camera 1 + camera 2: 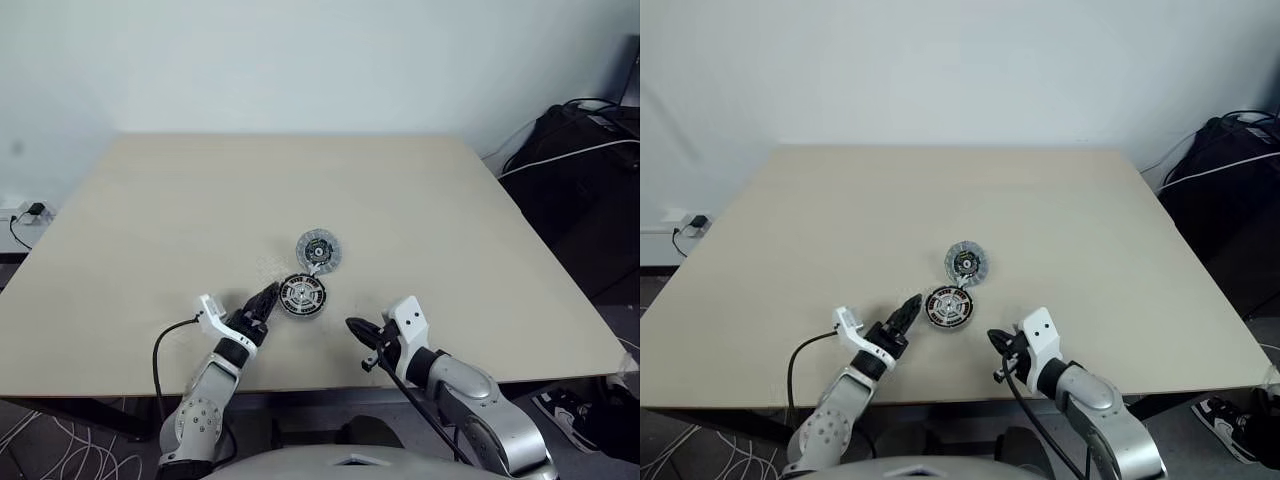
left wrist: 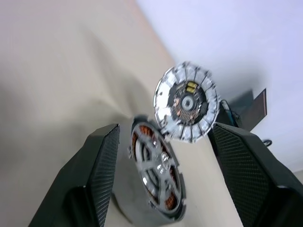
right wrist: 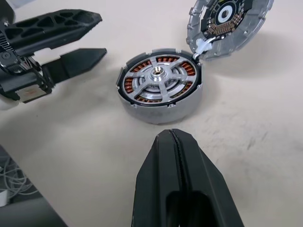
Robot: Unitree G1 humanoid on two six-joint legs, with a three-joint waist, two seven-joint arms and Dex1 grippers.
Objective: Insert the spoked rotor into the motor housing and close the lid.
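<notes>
Half spoked rotor copper windings hidden; lid cropped.

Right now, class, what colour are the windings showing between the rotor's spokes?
Copper-brown, seen between the silver spokes of the spoked rotor; the right wrist view shows it best.

Two robot arms in rounded silver-grey metal shells. Each wrist carries a white block-shaped housing, and a black cable loops from the left forearm. The left hand has two black tapered fingers with a fine woven, carbon-like texture (one shows open triangular cut-outs). The right hand has matching smooth black fingers.
</notes>
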